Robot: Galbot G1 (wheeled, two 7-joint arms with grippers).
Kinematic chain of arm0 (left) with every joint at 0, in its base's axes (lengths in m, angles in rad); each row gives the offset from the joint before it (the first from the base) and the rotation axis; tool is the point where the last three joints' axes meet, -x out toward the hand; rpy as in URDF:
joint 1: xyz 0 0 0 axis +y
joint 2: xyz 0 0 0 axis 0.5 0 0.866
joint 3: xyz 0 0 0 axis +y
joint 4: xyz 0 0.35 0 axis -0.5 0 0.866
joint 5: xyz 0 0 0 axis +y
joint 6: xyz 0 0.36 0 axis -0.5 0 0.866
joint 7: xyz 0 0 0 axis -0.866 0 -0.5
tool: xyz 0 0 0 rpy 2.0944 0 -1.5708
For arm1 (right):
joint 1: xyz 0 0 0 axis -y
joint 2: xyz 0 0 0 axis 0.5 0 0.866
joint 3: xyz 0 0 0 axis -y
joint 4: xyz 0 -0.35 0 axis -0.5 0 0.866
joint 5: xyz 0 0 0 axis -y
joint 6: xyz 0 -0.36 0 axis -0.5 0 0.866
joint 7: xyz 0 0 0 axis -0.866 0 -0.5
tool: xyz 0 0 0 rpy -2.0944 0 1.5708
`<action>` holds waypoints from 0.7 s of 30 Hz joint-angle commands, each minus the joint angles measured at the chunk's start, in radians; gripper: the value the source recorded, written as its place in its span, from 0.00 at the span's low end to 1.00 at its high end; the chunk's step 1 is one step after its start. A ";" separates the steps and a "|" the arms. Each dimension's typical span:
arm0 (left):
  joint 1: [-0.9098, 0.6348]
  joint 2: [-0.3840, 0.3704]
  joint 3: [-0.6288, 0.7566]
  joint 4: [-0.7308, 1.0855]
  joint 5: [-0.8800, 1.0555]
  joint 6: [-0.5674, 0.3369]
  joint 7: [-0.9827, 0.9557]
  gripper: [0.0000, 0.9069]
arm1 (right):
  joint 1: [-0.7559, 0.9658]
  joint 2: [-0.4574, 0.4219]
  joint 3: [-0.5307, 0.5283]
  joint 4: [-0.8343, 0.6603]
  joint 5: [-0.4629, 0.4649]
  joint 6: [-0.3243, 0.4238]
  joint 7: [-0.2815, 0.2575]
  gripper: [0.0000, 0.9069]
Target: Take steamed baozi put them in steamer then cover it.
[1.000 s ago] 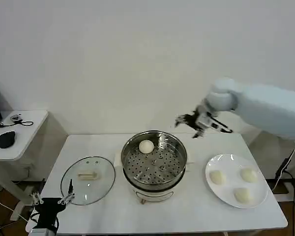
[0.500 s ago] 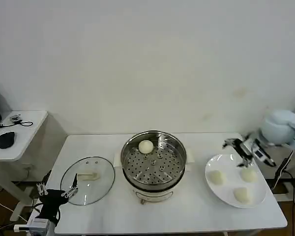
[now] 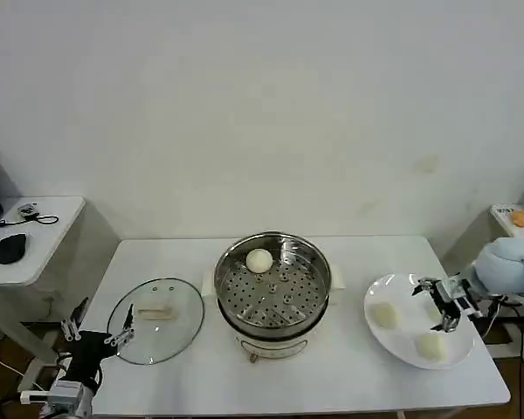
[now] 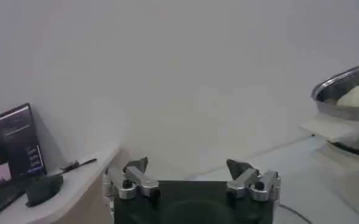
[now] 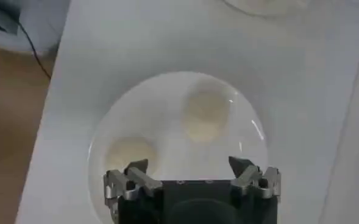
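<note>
On the white table [image 3: 349, 375] stands the steamer [image 3: 273, 288], its shiny perforated basket sitting on a cream pot base, with one steamed baozi [image 3: 259, 260] lying inside toward the far-left part of the basket. The glass cover [image 3: 156, 319] lies flat on the table just to the left of the steamer, its cream handle [image 3: 155, 311] facing up. To the right of the steamer sits a white plate [image 3: 393, 340] carrying more buns: one [image 3: 383, 315] on its left part and one [image 3: 431, 346] on its near part, while a third is mostly hidden behind the arm. The right gripper [image 3: 443, 305] hangs over the far-right part of the plate, its fingers spread apart and holding nothing; in the right wrist view the spread fingers [image 5: 136, 172] frame the plate [image 5: 167, 109] below, where two buns [image 5: 206, 115] and [image 5: 130, 153] rest on it. The left gripper [image 3: 96, 330] is held high above the near-left corner of the table, just beside the cover's edge, its fingers [image 4: 133, 172] likewise spread and empty. A small side table [image 3: 48, 236] with a black mouse [image 3: 11, 247] stands off to the left.
</note>
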 commanded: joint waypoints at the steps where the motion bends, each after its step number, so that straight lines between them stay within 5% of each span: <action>1: 0.004 0.000 -0.011 -0.001 0.000 0.000 0.005 1.00 | -0.237 0.087 0.203 -0.112 0.007 -0.036 0.031 1.00; 12: 0.005 -0.012 -0.017 0.003 0.003 -0.001 0.004 1.00 | -0.261 0.173 0.224 -0.208 -0.023 -0.004 0.037 1.00; 21: 0.003 -0.016 -0.017 0.008 0.008 -0.001 0.004 1.00 | -0.284 0.219 0.252 -0.243 -0.025 -0.011 0.045 0.89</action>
